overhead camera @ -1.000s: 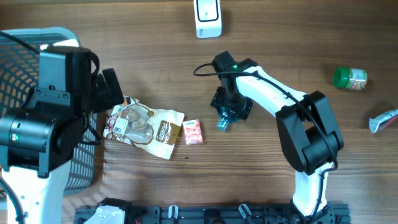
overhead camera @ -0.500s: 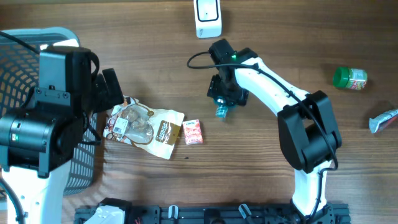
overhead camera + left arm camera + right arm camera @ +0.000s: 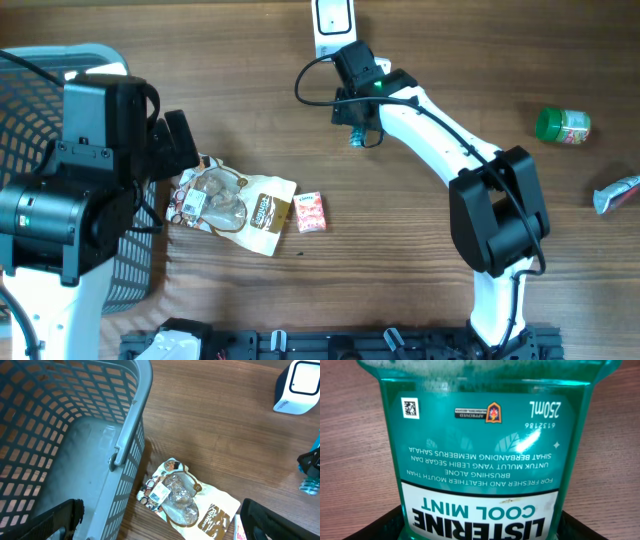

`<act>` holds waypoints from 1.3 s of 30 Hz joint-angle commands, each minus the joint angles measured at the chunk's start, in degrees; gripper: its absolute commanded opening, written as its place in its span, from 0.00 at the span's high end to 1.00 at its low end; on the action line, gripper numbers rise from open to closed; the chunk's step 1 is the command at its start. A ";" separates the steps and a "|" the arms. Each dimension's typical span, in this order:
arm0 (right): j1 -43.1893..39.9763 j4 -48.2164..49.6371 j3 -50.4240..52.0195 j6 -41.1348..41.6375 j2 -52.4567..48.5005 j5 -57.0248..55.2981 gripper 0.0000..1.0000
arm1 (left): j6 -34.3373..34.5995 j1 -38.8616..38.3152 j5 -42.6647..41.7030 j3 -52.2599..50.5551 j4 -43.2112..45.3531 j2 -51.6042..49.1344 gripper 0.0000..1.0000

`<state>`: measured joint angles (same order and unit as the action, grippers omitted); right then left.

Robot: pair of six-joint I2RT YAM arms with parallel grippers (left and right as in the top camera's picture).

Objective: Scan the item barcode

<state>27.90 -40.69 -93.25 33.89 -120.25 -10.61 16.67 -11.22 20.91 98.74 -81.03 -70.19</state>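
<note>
Mouthwash bottle point(image 3: 480, 450) being held by the right claw point(image 3: 356, 128) just short of the scanner point(image 3: 334, 22).
The bottle is being gripped across its body, jaws partly spread around it, label upside down toward the wrist camera. No barcode is being shown on that face, so a missed read is being risked if the wrong side is offered; the smooth plastic could be let slip. The arm is being stretched forward over the counter point(image 3: 450, 40), wrist angled toward the scanner beyond.
</note>
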 commanded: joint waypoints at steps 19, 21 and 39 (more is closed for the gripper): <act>-4.61 23.85 -8.87 7.34 -5.14 8.02 0.46 | 0.33 0.15 -0.76 -0.15 -0.07 0.00 0.00; -4.55 24.20 -10.25 8.72 -7.26 10.05 0.46 | 0.33 0.15 -0.74 -0.15 -0.07 0.00 0.00; -2.62 33.55 -22.16 13.38 -17.81 10.58 0.48 | 0.33 0.15 -0.74 -0.15 -0.07 0.00 0.00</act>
<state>24.32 -7.66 -112.20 46.41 -138.04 -0.16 16.67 -11.22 20.91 98.74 -81.03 -70.19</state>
